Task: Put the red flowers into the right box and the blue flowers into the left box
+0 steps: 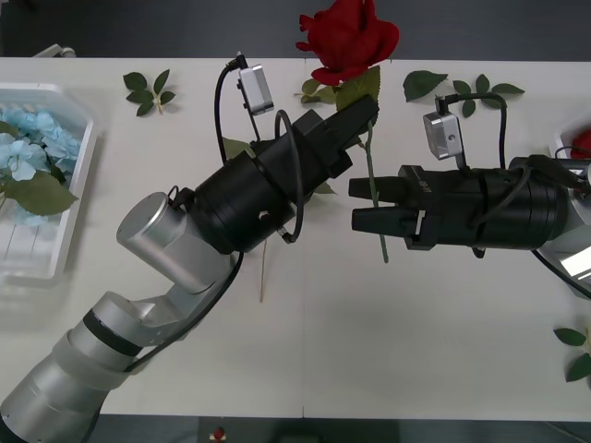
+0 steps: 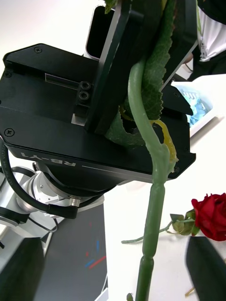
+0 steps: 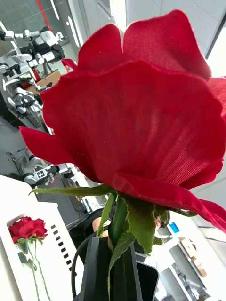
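The shallow white plastic left tray (image 1: 78,198) with pale blue fluffy flowers (image 1: 32,148) runs off the desk's left edge, so most of it's cut off. The white right tray (image 1: 565,140) at the desk's right edge is just a sliver, with a bit of deep-red rose (image 1: 583,141) poking in. The held red rose's thin green stem (image 1: 373,189) runs down between the right pincer's open jaws.
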{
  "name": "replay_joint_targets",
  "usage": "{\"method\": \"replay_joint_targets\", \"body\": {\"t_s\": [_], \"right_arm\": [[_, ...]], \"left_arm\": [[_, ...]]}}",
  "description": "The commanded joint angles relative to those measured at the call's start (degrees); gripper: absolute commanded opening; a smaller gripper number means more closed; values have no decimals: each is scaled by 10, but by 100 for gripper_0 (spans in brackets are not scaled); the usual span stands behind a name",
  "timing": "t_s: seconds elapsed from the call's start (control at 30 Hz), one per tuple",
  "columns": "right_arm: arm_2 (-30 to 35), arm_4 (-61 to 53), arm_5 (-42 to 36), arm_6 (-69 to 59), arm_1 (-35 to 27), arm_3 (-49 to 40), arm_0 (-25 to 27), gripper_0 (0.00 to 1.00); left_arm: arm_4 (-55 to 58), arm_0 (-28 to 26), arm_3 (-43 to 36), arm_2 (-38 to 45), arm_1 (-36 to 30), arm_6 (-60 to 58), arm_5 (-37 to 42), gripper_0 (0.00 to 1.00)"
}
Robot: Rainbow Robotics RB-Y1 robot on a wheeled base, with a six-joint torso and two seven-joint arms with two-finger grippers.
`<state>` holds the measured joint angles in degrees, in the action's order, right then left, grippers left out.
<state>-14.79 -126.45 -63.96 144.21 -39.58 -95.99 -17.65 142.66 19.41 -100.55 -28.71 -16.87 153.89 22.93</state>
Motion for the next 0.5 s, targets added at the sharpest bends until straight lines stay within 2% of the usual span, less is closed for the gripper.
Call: {"method": "replay_joint_targets", "body": {"t_s": [0.03, 0.47, 0.5], "right_arm": [[7, 0, 4, -19, 6, -21, -10, 0], [7, 0, 5, -23, 6, -21, -10, 0], [7, 0, 5, -22, 6, -21, -10, 0]], "left_arm": [[0, 20, -19, 9, 18, 11, -2, 0], [-1, 20, -18, 10, 17, 11, -1, 0], [-1, 20, -19, 10, 16, 11, -2, 8]]}}
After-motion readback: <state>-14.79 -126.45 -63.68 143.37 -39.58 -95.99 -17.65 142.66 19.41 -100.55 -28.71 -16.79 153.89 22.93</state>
